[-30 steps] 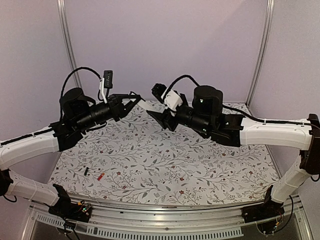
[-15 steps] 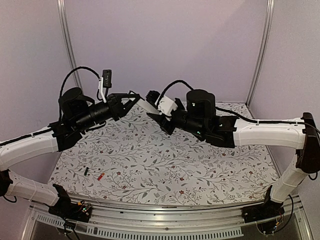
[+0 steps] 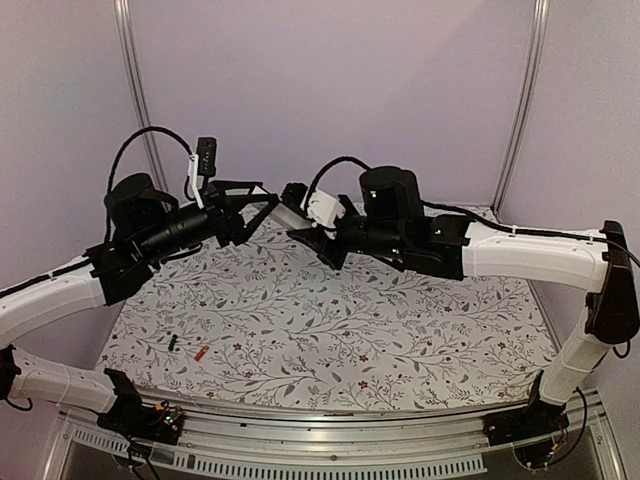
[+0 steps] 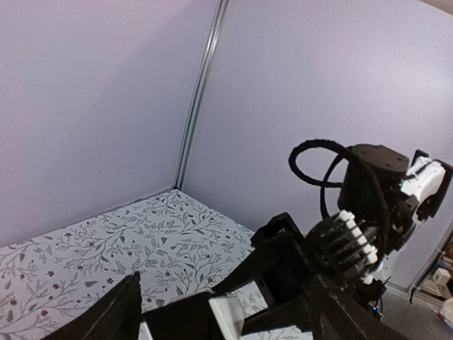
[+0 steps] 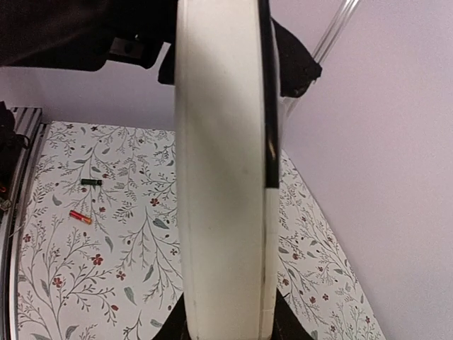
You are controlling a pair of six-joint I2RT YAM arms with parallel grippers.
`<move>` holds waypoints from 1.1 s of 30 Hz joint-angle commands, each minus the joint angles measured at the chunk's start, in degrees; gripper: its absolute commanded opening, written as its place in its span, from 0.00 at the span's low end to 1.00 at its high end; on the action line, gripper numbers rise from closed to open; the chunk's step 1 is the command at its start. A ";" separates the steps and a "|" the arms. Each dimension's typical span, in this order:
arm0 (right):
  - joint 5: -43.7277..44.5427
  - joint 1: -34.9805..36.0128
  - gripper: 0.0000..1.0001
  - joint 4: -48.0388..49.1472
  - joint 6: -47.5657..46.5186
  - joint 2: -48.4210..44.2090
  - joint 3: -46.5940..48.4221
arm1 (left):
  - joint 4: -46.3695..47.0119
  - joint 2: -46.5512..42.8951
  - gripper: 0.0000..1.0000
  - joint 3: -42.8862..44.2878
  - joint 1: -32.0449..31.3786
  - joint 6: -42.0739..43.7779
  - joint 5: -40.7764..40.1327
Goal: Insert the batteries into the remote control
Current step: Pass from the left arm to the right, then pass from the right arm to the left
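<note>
Leftward is where both arms have shifted, the right one holding the one remote control (image 3: pixel 290 214). Two batteries lie on the table (image 3: pixel 400 320), well below and left of the remote control and near each other: one black battery (image 3: pixel 172 342) and one red battery (image 3: pixel 201 353). The left claw (image 3: pixel 272 200) is opening around the remote control's left end, with it still in the air. The right claw (image 3: pixel 312 238) grasps its right end, fingers (image 5: pixel 287 322) against both sides.

White shells cover the long links of the left arm (image 3: pixel 50 300) and right arm (image 3: pixel 530 255); joints, wrist motors and tapered fingers (image 4: pixel 117 315) are black; a black cable (image 3: pixel 140 140) loops each wrist.
</note>
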 commanded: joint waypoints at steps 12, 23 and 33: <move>-37.83 -4.13 0.00 -27.21 0.12 0.87 16.02 | -7.62 -5.41 0.61 2.66 -1.05 17.22 13.37; -34.55 -4.13 0.18 -27.86 -0.32 1.45 17.47 | -4.86 -4.14 0.00 2.31 -2.33 14.87 13.69; 0.08 0.45 0.81 13.00 -0.68 -11.48 -8.42 | 1.87 -4.49 0.00 -0.75 -2.42 -3.15 -5.53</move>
